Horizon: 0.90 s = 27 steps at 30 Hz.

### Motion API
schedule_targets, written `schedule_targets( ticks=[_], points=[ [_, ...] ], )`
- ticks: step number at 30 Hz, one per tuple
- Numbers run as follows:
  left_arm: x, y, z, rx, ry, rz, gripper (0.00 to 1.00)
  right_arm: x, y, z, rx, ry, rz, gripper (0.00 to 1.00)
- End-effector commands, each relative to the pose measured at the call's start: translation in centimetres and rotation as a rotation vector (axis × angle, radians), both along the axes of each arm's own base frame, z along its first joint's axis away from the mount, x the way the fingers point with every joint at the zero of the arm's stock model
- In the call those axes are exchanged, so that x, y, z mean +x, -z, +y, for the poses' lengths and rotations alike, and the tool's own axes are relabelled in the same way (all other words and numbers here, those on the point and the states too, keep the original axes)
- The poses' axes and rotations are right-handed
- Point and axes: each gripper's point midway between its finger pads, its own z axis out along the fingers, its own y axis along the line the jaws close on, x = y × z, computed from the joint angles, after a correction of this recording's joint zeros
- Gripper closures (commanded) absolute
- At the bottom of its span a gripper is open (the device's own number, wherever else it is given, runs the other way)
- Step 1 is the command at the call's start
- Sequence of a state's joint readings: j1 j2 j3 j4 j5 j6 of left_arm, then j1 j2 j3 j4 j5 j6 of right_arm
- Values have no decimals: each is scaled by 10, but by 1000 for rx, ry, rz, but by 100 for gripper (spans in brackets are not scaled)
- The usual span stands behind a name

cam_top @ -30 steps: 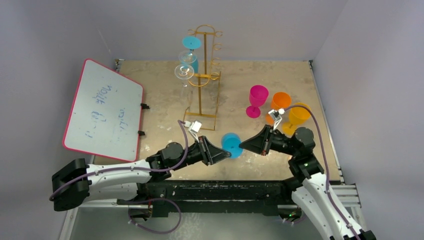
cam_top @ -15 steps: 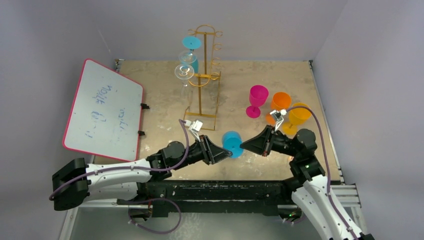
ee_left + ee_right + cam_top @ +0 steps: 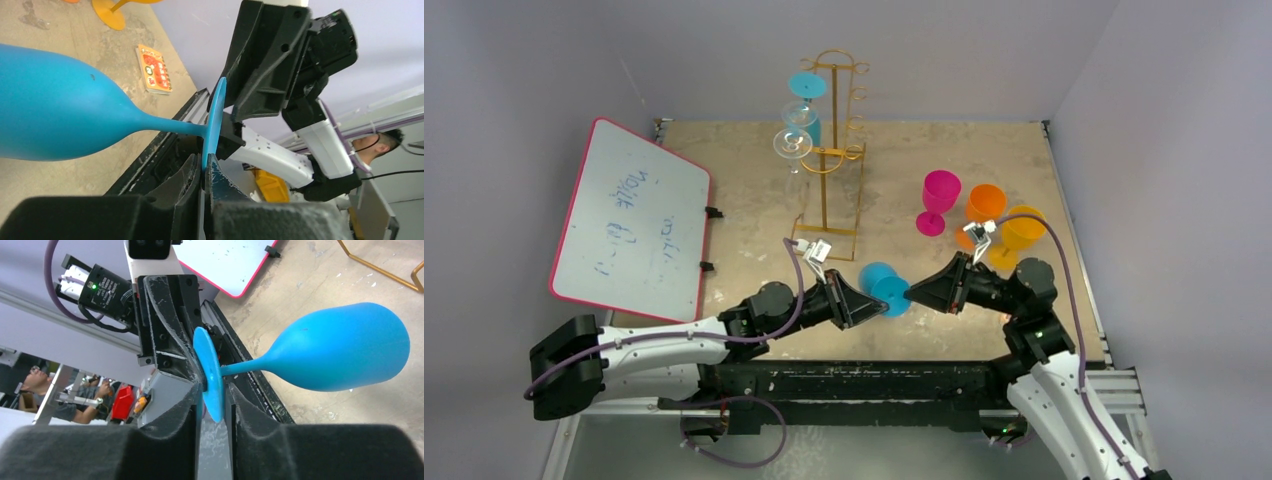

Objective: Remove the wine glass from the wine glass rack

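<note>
Blue wine glass [image 3: 884,286]: off the gold rack [image 3: 827,190], sideways well in front of it; left gripper [image 3: 204,172] clenched on its foot, right gripper [image 3: 212,400] loose around same foot; apparently handover step, right must next close again.

Faint blue handwriting covers the whiteboard [image 3: 629,222] at the left, but it seems smeared or upside down, and no word can be read. A small orange card [image 3: 155,69] on the table [image 3: 60,30], toward the right, carries print too blurred to read.
</note>
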<state>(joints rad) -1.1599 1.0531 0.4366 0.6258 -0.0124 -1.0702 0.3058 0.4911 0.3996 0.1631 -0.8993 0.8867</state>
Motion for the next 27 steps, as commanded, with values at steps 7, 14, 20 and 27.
schedule_targets(
  ticks=[7,14,20,27],
  points=[
    [-8,-12,25,-13,-1,-131,100,3,-12,-5,63,78,-48,46],
    [-10,-3,35,88,8,-246,100,26,-11,-19,95,283,53,23],
    [-33,-11,26,163,189,-429,100,45,-21,-44,44,488,-9,12],
    [-18,21,52,346,135,-654,100,58,14,-45,-175,456,-65,1]
  ],
)
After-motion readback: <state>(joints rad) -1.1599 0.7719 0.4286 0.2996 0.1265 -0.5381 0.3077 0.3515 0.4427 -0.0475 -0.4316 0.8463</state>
